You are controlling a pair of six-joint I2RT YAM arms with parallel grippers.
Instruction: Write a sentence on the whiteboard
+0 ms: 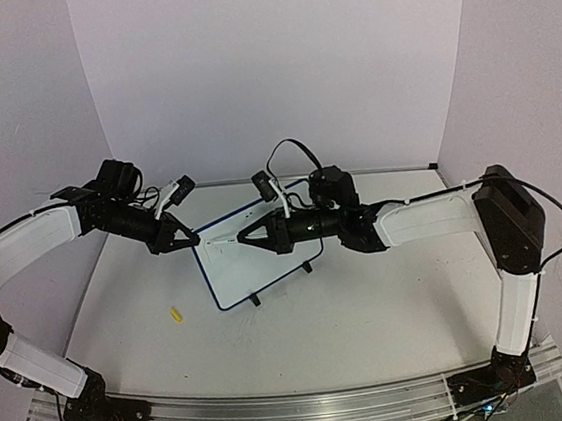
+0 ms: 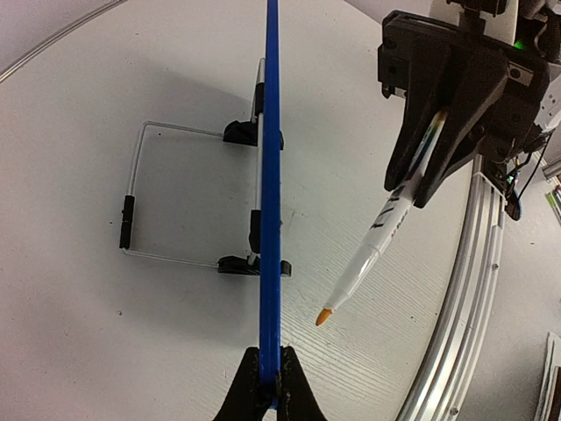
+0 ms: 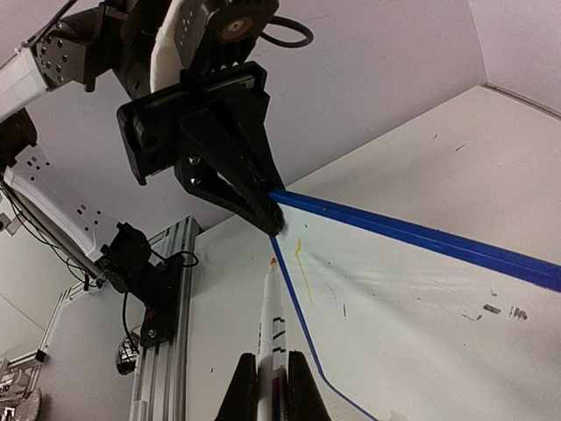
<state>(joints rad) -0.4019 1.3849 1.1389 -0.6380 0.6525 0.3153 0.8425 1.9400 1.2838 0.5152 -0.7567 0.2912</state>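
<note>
Left jaws pinched shut on whiteboard (image 1: 248, 274) frame corner; right jaws clamped on marker (image 3: 273, 324), tip just off board. Propped on wire stand (image 2: 131, 210) mid-surface (image 1: 372, 311). Likely light, rigid, tippy: brace by frame, press gently.

No text can be read: the print on the marker (image 2: 379, 235) is too blurred, and the whiteboard (image 3: 421, 289) shows no clear writing.

Left gripper (image 1: 189, 240): I see it reaching rightward, pinched tight on the whiteboard (image 1: 237, 270) edge.
Right gripper (image 1: 243, 237): pointing leftward, clamped round a marker (image 3: 273, 309).
</note>
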